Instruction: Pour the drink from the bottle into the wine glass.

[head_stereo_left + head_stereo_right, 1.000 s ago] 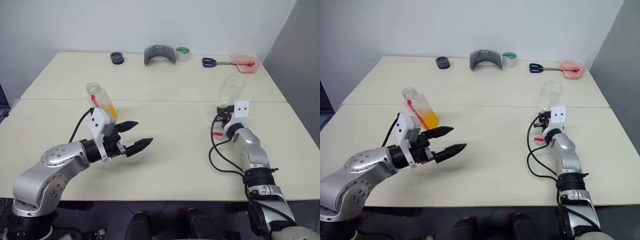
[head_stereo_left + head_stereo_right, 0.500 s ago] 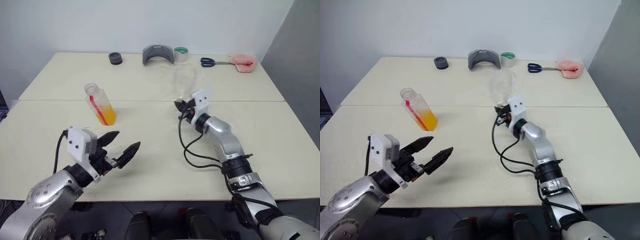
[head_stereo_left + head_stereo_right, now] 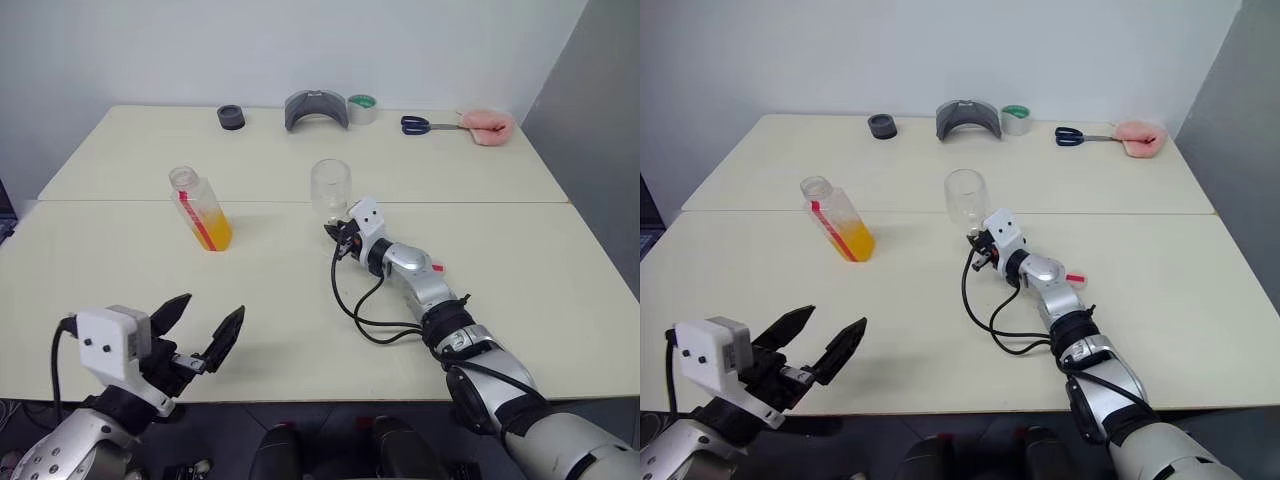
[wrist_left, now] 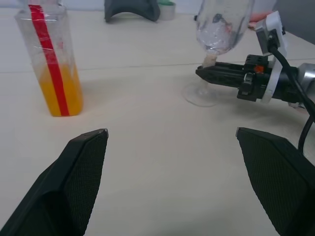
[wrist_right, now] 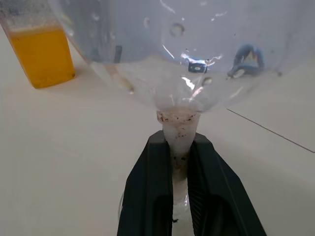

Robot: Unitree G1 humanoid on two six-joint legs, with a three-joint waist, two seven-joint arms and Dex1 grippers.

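Right fingers (image 5: 177,162) clamp wine glass (image 3: 331,187) stem.

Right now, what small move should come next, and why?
Probably the left gripper should reach for the bottle: it is open and empty, the bottle stands uncapped with juice inside, and the right gripper already clamps the empty wine glass by its stem.

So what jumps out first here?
The right hand is clamped on the stem of the empty wine glass at mid-table. Left of it stands the uncapped bottle, its drink filling the lower part. The left hand hovers open near the table's front edge, holding nothing.
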